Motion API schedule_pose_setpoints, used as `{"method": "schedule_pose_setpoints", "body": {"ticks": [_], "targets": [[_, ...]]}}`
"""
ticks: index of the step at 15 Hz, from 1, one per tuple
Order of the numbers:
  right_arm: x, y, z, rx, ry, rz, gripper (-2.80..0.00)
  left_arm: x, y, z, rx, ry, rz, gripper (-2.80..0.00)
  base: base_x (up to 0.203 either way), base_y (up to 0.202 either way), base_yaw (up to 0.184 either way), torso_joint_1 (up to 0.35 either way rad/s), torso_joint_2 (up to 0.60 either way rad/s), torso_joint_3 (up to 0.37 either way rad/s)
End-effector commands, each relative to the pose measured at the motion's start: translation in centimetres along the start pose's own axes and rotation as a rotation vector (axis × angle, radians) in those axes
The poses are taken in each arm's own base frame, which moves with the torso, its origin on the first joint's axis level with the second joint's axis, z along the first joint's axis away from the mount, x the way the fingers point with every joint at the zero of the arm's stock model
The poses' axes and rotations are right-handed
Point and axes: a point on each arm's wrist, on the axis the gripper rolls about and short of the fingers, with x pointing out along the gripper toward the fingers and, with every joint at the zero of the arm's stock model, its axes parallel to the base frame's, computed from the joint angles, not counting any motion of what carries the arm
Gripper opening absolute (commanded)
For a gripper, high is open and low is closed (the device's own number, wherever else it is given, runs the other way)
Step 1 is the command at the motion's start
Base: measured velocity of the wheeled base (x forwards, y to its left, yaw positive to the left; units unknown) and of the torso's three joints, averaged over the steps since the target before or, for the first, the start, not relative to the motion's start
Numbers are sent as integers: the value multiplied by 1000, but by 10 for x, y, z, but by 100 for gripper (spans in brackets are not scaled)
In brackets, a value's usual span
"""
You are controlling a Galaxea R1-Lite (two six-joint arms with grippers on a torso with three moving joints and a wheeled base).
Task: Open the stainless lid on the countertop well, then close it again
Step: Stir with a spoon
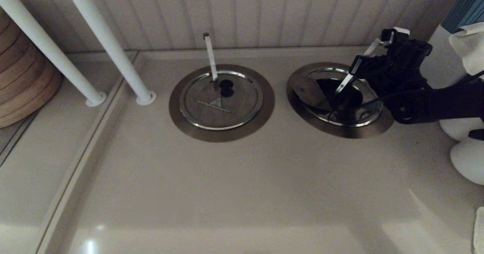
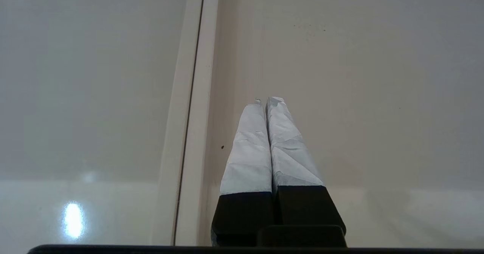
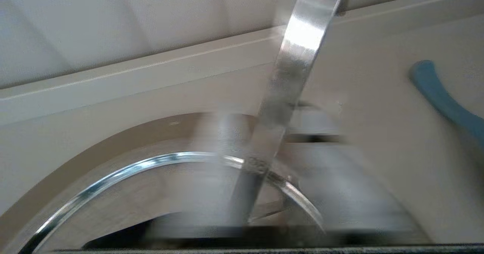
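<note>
- The right gripper [image 1: 372, 63] reaches in from the right side of the counter and sits over the far right edge of the right-hand well [image 1: 302, 112], up against the slanted metal strip [image 1: 346, 83] that rises from the lid.
- Its fingers are still slightly apart and closing; whether they actually pinch the strip or only rest against it I can't make out from where I stand, since the arm covers that spot.
- My guess is that the strip serves as the lid's handle, which would explain why the hand is up there rather than down at the knob.
- The lid [image 1: 342, 104] lies in the mouth of that well, inside the wide dull grey-brown collar. It looks tipped rather than flat: a dark gap shows near its middle and its bright rim catches light on the near side. I judge it partly open.
- It's a round shiny steel disc with a brownish blotch at its left edge; any knob is lost in the dark patch.
- In the right wrist view the strip [image 3: 291, 76] crosses the frame diagonally above the bright curved rim of the lid [image 3: 113, 178].
- The second lid [image 1: 221, 101] to the left lies flat and closed, its own strip nearly upright.
- The left gripper [image 2: 269, 106] is parked over bare counter, fingers together, holding nothing.
</note>
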Motion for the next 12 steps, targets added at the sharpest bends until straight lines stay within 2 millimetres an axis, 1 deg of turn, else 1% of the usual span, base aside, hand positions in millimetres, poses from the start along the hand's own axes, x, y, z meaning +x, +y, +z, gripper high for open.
{"method": "schedule_pose_setpoints", "body": {"ticks": [1,7,9,12], "targets": [[0,0,0,-1,-4,-1,-280,0,0,0,0,1,1,-280,0,0,0,0,0,0],[1,2,-3,0,2,3,-280,0,0,0,-1,-1,1,-280,0,0,0,0,0,0],[-3,5,4,5,-9,10,-280,0,0,0,-1,0,1,-280,0,0,0,0,0,0],[-19,17,21,16,-21,42,-280,0,0,0,-1,-1,1,-280,0,0,0,0,0,0]]}}
